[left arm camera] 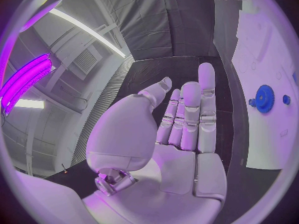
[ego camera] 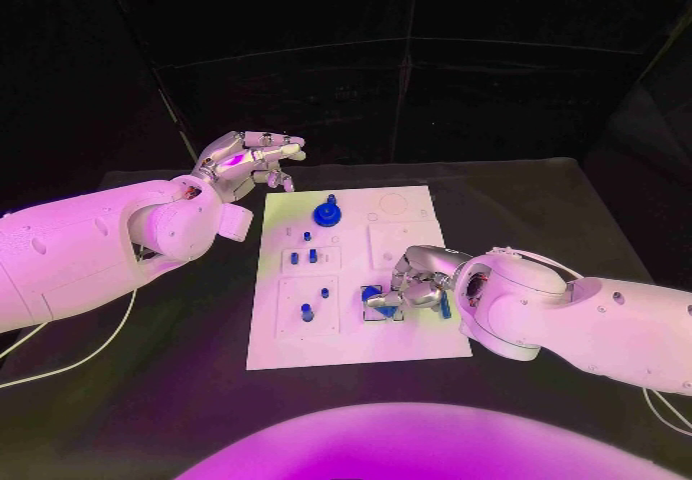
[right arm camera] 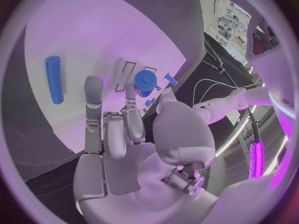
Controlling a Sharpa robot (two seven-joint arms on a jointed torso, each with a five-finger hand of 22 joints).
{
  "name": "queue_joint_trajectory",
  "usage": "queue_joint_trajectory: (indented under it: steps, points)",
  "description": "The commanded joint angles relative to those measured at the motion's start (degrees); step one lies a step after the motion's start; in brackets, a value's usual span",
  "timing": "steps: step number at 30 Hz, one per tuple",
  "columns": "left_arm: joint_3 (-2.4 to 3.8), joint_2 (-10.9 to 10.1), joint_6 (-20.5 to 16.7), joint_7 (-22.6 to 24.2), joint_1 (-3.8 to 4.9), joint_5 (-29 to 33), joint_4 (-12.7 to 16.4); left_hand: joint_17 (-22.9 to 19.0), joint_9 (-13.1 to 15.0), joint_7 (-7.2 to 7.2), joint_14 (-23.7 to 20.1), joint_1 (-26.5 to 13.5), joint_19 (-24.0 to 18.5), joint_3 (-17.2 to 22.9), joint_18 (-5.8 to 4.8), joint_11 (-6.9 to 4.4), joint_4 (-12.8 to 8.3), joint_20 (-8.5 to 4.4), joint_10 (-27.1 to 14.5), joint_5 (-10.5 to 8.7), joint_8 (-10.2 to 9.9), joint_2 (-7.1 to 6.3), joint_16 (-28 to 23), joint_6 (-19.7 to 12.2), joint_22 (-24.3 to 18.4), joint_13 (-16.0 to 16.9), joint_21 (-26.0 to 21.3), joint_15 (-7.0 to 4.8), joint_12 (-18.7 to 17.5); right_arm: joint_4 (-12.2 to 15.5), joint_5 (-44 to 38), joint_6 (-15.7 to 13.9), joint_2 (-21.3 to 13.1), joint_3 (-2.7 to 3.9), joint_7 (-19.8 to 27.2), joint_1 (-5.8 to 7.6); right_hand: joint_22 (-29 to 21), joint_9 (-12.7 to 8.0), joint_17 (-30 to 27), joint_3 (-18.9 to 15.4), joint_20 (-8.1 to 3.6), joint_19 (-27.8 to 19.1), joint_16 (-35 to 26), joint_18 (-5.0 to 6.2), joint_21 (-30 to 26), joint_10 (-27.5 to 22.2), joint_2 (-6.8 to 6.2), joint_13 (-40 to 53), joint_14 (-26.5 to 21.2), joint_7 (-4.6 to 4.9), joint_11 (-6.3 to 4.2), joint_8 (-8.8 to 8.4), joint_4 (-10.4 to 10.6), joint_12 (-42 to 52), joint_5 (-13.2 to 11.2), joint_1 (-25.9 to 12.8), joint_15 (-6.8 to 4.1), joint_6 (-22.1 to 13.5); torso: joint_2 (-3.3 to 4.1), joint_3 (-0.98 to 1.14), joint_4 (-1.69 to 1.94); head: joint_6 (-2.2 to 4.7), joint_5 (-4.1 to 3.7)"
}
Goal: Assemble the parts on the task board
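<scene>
A: Where do the parts stand?

B: On the task board, the white plate mid-table. A blue gear sits at its far end; small blue pegs stand in the left-hand plates. A blue cylinder lies loose on the board, just beside the right hand.

A: And that right hand?

B: The right hand is low over the near-right part of the board, fingers curled above a round blue part by a black square outline. I cannot tell whether it grips the part or only hovers; likely it is lining the piece up with that outline.

A: The left?

B: The left hand is raised off the board's far-left corner, fingers slightly bent and close together, holding nothing. I'd judge it is parked out of the way.

A: Room to move?

B: The right hand works close to the board's right edge, with bare black table beyond. The loose cylinder beside the hand is the nearest thing to knock.
</scene>
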Motion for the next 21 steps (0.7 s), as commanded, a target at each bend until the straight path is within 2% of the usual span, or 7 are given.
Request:
queue_joint_trajectory:
  steps: [1, 15, 21]
  points:
    - [0.02, 0.0, 0.7, 0.1, 0.08, -0.2, 0.1, -0.1, 0.0, -0.05, -0.4, -0.7, -0.1, -0.3, 0.73, -0.18, -0.1, 0.30, -0.4, 0.19, 0.2, 0.03, 0.2, -0.5, -0.1, -0.1, -0.3, 0.02, 0.2, 0.2, 0.2, 1.0, 0.0, 0.02, 1.2, 0.08, 0.1, 0.1, 4.6, 0.3, -0.30, 0.2, 0.4, -0.87, 0.3, 0.2, 0.80, 0.4, 4.1, -0.01, -0.11, 0.19, 0.0, 0.3, 0.3, 0.0, -0.24, 0.5, 0.03, -0.01, -0.02, -0.01, 0.00]
    - [0.02, -0.1, 0.8, 0.0, 0.08, -1.0, 0.1, -0.1, 0.0, -0.04, -0.5, -0.7, -0.1, -0.4, 0.74, -0.16, 0.0, 0.31, -0.4, 0.19, 0.3, 0.09, 0.2, -0.5, -0.1, -0.1, -0.3, 0.03, 0.3, 0.2, 3.6, 2.5, 0.2, 0.02, 4.7, 0.08, 0.5, 0.3, 5.0, -0.1, -0.43, 0.3, 0.5, -0.93, 0.5, 0.5, 3.46, 0.7, 4.1, -0.12, -0.23, -0.15, -0.2, 0.4, 3.4, 1.8, -0.35, 0.8, -0.01, -0.02, 0.04, -0.04, -0.08]
    - [0.02, -0.1, 0.8, 0.0, 0.08, -1.2, 0.2, -0.1, 0.0, -0.04, -0.5, -0.7, -0.1, -0.4, 0.74, -0.16, 0.0, 0.31, -0.4, 0.19, 0.3, 0.09, 0.2, -0.5, -0.1, -0.1, -0.3, 0.03, 0.3, 0.3, 3.5, 2.7, 0.3, 0.02, 5.2, 0.08, 0.6, 0.3, 5.1, -0.2, -0.44, 0.4, 0.5, -0.95, 0.6, 0.6, 3.96, 0.8, 4.1, -0.13, -0.24, -0.22, -0.3, 0.4, 4.1, 2.3, -0.36, 0.9, 0.01, -0.02, 0.01, -0.03, -0.08]
